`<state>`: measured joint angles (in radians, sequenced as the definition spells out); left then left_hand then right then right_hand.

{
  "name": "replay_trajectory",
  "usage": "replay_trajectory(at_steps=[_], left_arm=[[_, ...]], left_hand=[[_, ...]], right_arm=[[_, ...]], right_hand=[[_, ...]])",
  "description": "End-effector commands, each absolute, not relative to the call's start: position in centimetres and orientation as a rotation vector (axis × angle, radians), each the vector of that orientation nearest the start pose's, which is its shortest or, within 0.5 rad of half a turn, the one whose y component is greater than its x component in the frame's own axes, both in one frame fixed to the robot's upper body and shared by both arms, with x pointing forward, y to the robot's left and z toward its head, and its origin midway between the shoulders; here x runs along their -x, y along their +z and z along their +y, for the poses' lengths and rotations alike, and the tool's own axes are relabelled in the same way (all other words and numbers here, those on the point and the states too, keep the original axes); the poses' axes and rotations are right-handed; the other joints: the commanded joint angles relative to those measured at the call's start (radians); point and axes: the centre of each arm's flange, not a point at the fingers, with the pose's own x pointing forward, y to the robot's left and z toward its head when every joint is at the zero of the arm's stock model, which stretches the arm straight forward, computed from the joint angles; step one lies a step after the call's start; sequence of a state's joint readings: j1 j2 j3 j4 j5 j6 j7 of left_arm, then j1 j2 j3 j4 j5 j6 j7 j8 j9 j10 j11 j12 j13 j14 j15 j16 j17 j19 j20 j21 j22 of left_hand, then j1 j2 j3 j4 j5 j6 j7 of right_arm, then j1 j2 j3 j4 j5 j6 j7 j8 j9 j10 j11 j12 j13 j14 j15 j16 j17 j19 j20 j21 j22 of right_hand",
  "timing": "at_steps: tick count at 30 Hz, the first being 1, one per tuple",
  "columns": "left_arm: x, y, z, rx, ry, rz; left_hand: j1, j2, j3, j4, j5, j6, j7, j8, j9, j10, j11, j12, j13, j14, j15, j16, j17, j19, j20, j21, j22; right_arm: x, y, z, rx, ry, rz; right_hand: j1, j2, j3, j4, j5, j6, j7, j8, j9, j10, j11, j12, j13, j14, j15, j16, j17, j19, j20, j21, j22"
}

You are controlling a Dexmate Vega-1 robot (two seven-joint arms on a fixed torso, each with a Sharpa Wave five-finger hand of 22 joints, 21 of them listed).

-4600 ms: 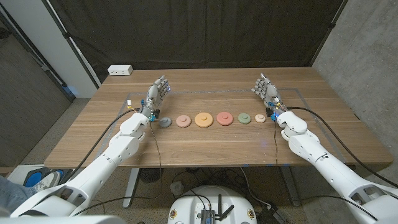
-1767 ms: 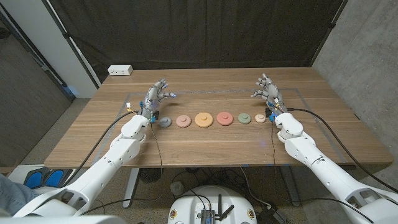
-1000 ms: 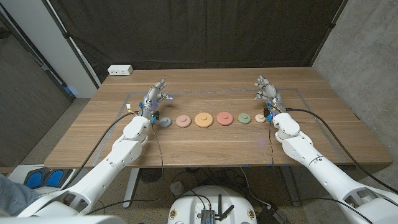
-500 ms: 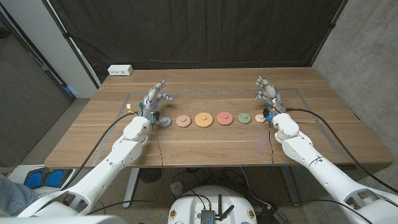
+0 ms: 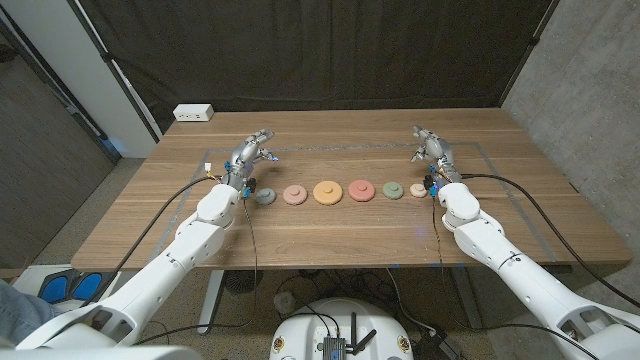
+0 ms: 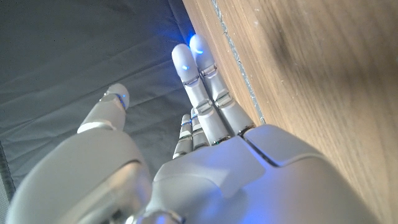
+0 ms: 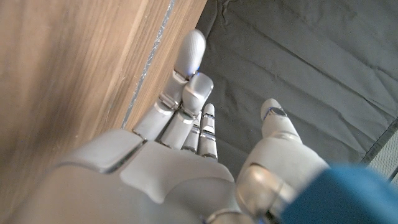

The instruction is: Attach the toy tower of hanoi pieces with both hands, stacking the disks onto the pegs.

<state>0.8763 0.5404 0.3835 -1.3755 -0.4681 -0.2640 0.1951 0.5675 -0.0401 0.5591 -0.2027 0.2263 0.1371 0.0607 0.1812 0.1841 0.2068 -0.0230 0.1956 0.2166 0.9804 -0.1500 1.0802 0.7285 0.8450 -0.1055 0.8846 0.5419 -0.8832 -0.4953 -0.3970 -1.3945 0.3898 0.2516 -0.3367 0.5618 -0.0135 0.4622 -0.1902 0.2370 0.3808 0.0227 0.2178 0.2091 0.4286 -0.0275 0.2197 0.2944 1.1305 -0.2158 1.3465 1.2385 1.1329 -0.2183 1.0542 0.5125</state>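
Several round disks lie in a row across the table's middle: grey-blue (image 5: 265, 196), pink (image 5: 294, 194), orange (image 5: 326, 191), red (image 5: 362, 190), green (image 5: 394, 189) and a small peach one (image 5: 418, 190). My left hand (image 5: 250, 152) hovers behind the grey-blue disk at the row's left end, its fingers stretched out and apart from every disk. Behind the peach disk at the right end is my right hand (image 5: 428, 143), also holding nothing. In the wrist views the left hand (image 6: 205, 162) and right hand (image 7: 161, 168) reach straight out well above the wood, with nothing in them.
A white power strip (image 5: 193, 113) sits at the table's back left corner. A thin tape outline (image 5: 340, 148) frames the work area on the wooden table (image 5: 330, 235). A black curtain hangs behind the far edge. Cables run along both forearms.
Both hands have partly closed while staying about level and at the same height, with fingers pointing toward the far edge. The disks have not moved.
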Motion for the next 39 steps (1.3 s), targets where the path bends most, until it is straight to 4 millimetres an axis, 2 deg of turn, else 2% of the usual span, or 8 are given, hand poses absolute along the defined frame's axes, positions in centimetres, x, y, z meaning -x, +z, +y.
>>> replay_trajectory(at_steps=[1, 6, 7, 15, 19, 23, 34, 39], left_arm=[[-63.6, -2.3, 29.5, -0.199, 0.038, -0.619], [-63.7, -2.3, 29.4, -0.213, 0.044, -0.636], [-63.7, -2.3, 29.4, -0.216, 0.049, -0.638], [-63.7, -2.5, 29.4, -0.244, 0.087, -0.639], [-63.5, -2.5, 29.4, -0.259, 0.104, -0.649], [-63.0, -2.3, 29.5, -0.332, 0.165, -0.651], [-61.8, -1.5, 29.1, -0.533, 0.283, -0.661], [-61.8, -1.3, 28.6, -0.560, 0.283, -0.666]], left_hand=[[0.065, -0.018, 0.013, 0.002, 0.013, 0.008, 0.001, 0.011, 0.007, 0.006, -0.004, 0.015, 0.008, -0.008, -0.066, 0.016, 0.003, -0.003, -0.061, 0.013, -0.002], [0.118, -0.029, 0.016, 0.003, 0.020, 0.016, 0.003, 0.015, 0.008, 0.015, -0.010, 0.022, 0.012, -0.011, -0.066, 0.028, 0.005, -0.007, -0.059, 0.021, -0.003], [0.158, -0.042, 0.013, 0.004, 0.024, 0.025, -0.007, 0.019, 0.009, 0.024, -0.022, 0.027, 0.017, -0.012, -0.066, 0.037, 0.002, 0.006, -0.066, 0.034, -0.004], [0.230, -0.054, 0.008, 0.006, 0.033, 0.039, -0.016, 0.025, 0.011, 0.041, -0.034, 0.035, 0.025, -0.002, -0.067, 0.055, -0.005, 0.012, -0.072, 0.053, -0.005], [0.267, -0.062, -0.001, 0.010, 0.037, 0.055, -0.018, 0.031, 0.012, 0.054, -0.041, 0.041, 0.030, 0.007, -0.067, 0.068, -0.010, 0.015, -0.074, 0.066, -0.004], [0.281, -0.065, -0.010, 0.016, 0.038, 0.063, -0.015, 0.033, 0.013, 0.066, -0.035, 0.045, 0.034, 0.011, -0.067, 0.074, -0.016, 0.017, -0.075, 0.075, -0.004], [0.296, -0.060, -0.024, 0.023, 0.041, 0.071, -0.011, 0.035, 0.014, 0.073, -0.032, 0.048, 0.039, 0.020, -0.067, 0.085, -0.022, 0.014, -0.077, 0.087, -0.003], [0.298, -0.058, -0.032, 0.027, 0.042, 0.082, -0.014, 0.038, 0.015, 0.079, -0.035, 0.050, 0.042, 0.021, -0.067, 0.087, -0.029, 0.011, -0.077, 0.092, -0.003]], right_arm=[[-63.4, -3.0, -28.1, 0.206, -0.141, -0.627], [-63.1, -2.9, -28.1, 0.249, -0.157, -0.629], [-63.0, -2.9, -28.2, 0.255, -0.161, -0.628], [-62.8, -2.7, -28.1, 0.298, -0.186, -0.624], [-62.6, -2.5, -27.9, 0.321, -0.200, -0.629], [-62.4, -2.3, -27.8, 0.353, -0.204, -0.629], [-61.6, -1.9, -27.3, 0.429, -0.224, -0.626], [-61.2, -1.5, -27.1, 0.490, -0.243, -0.635]], right_hand=[[0.056, -0.015, 0.021, -0.001, 0.014, -0.012, -0.014, -0.005, 0.004, -0.006, -0.016, -0.001, 0.014, -0.011, 0.000, 0.034, 0.002, -0.016, 0.000, 0.006, 0.001], [0.115, -0.041, 0.038, -0.002, 0.023, -0.030, -0.021, -0.009, 0.006, -0.017, -0.031, -0.002, 0.026, -0.031, 0.000, 0.059, -0.003, -0.030, 0.000, 0.007, -0.001], [0.131, -0.046, 0.042, -0.002, 0.025, -0.035, -0.025, -0.009, 0.007, -0.020, -0.033, -0.002, 0.029, -0.033, 0.000, 0.068, -0.002, -0.032, 0.000, 0.008, -0.001], [0.227, -0.075, 0.058, 0.004, 0.029, -0.060, -0.029, -0.010, 0.010, -0.040, -0.045, -0.002, 0.052, -0.079, -0.001, 0.076, -0.021, -0.045, 0.001, 0.017, -0.006], [0.242, -0.080, 0.059, 0.007, 0.027, -0.061, -0.031, -0.008, 0.011, -0.041, -0.049, -0.001, 0.057, -0.077, -0.001, 0.085, -0.016, -0.047, 0.001, 0.020, -0.007], [0.253, -0.081, 0.059, 0.011, 0.025, -0.052, -0.038, -0.002, 0.012, -0.050, -0.041, -0.003, 0.063, -0.084, -0.001, 0.085, -0.020, -0.053, 0.002, 0.020, -0.012], [0.267, -0.078, 0.060, 0.017, 0.023, -0.035, -0.037, 0.006, 0.014, -0.062, -0.034, -0.004, 0.072, -0.097, -0.001, 0.079, -0.027, -0.063, 0.002, 0.019, -0.020], [0.275, -0.075, 0.059, 0.019, 0.023, -0.030, -0.036, 0.008, 0.014, -0.063, -0.032, -0.002, 0.078, -0.107, -0.001, 0.073, -0.033, -0.067, 0.002, 0.022, -0.022]])
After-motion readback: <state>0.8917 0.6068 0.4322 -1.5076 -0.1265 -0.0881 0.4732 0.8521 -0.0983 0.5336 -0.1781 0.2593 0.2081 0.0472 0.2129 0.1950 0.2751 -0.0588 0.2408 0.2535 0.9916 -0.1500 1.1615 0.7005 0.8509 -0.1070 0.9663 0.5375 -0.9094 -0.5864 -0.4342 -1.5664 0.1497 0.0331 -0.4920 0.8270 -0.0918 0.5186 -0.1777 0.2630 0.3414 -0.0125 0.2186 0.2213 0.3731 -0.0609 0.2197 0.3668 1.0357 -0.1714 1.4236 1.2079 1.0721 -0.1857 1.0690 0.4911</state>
